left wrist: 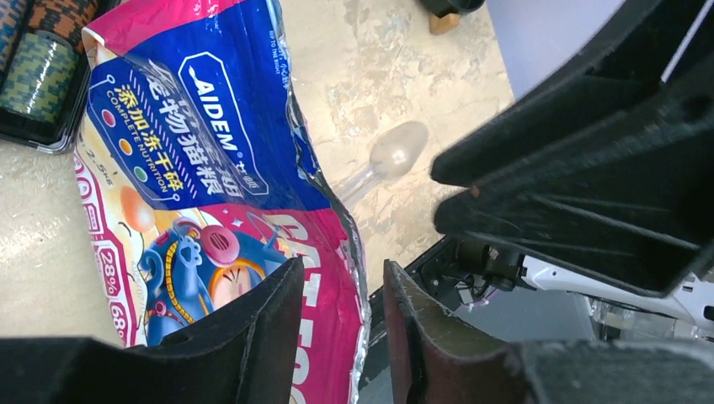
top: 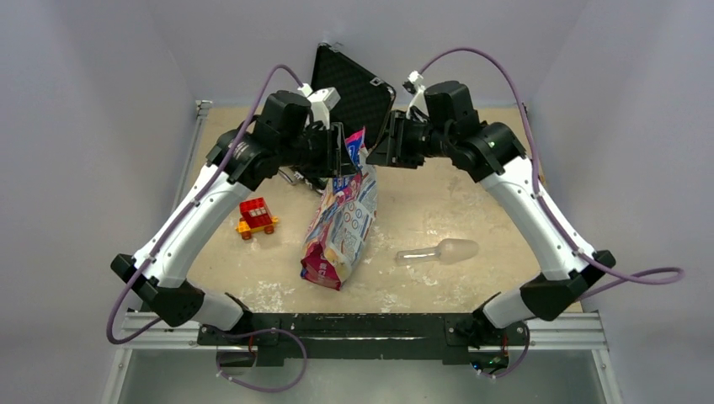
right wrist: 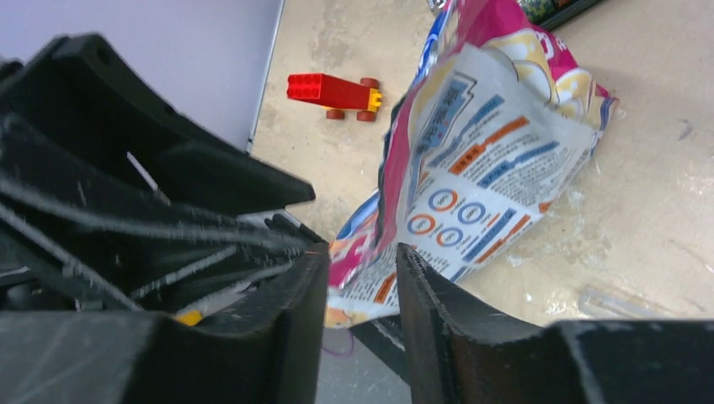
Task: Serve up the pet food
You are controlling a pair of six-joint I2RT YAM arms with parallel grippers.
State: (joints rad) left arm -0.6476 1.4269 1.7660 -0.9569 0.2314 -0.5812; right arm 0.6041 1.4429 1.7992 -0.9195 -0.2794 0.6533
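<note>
Pink-edged, the pet food bag [top: 341,223] stands upright on the counter [top: 438,198] seen from above, its crumpled top between the left claw [top: 347,160] and right claw [top: 376,151]. Left wrist: fingers [left wrist: 253,328] narrowly parted over the bag's blue print, clamping nothing. Right wrist: a similar narrow gap, with the bag beyond and a red toy [right wrist: 333,91] farther off.

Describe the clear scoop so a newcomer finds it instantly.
On the beige tabletop, look right of the large glossy pink-edged pet food bag at centre. The see-through plastic scoop lies flat there, apart from the bag; it alone is colourless, unlike the printed bag and the red toy-brick car.
</note>
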